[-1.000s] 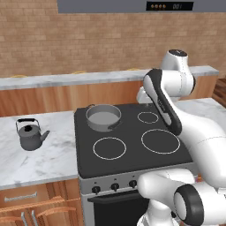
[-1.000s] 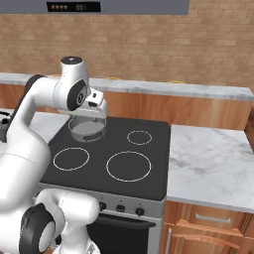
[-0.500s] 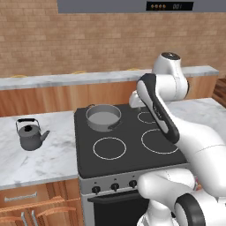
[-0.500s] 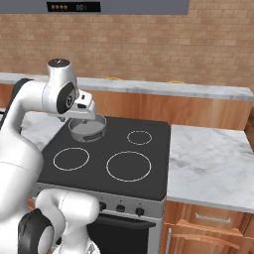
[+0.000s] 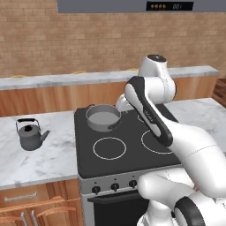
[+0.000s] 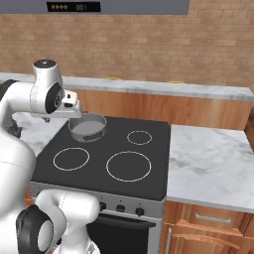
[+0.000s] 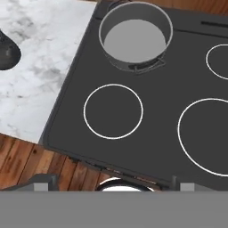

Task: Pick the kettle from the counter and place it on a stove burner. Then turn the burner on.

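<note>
The small squat dark-grey metal kettle [image 5: 30, 136] with its black arched handle stands upright on the white grey-veined marble tabletop [image 5: 39, 154], well off to the left of the jaws and untouched. In the hand view only its dark edge shows [image 7: 8, 52], at the far left. The white arm's jaws [image 6: 74, 110] hang above the black glass cooktop [image 5: 132, 145], close over the straight-sided grey pot [image 5: 103, 117] on the rear-left ring; they stand wide apart with nothing between them, which suits a reach for the kettle not yet begun. The mid-sized thin white ring [image 7: 113, 111] lies bare just in front of the pot, nearest the kettle's side, so it looks the handiest landing spot. The pot blocks the ring behind it. The hood's display [image 5: 170, 6] shows small amber marks, too blurred to read. Black knobs [image 5: 114, 186] line the stove front, no labels legible.
</note>
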You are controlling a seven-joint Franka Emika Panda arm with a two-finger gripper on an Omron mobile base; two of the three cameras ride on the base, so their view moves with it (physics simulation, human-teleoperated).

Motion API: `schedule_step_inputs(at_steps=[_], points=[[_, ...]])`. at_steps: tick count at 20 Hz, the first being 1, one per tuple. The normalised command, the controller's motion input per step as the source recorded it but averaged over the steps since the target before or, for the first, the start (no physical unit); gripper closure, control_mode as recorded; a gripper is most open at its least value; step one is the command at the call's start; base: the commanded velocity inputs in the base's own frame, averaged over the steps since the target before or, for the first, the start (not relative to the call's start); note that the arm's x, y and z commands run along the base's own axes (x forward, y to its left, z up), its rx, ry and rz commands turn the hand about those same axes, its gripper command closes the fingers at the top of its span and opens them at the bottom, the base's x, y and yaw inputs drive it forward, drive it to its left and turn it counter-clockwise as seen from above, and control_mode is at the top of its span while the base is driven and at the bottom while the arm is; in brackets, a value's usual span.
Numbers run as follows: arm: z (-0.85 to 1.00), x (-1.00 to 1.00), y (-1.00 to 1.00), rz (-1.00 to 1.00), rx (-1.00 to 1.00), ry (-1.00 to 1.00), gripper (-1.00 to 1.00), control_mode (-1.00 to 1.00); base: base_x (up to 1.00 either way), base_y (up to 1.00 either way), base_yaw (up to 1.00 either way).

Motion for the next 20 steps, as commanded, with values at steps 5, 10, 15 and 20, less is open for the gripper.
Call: schedule_step_inputs(at_steps=[5,10,15,20], points=[[-0.07,0.0,0.61,0.18,0.0,0.01,-1.0,-1.0,0.0,0.0,0.0],[-0.12,0.04,0.65,0.22,0.0,0.04,-1.0,-1.0,0.0,0.0,0.0],[-0.15,0.06,0.66,0.24,0.0,0.04,-1.0,-1.0,0.0,0.0,0.0],[-0.07,0.08,0.61,0.19,0.0,0.01,-1.0,-1.0,0.0,0.0,0.0]])
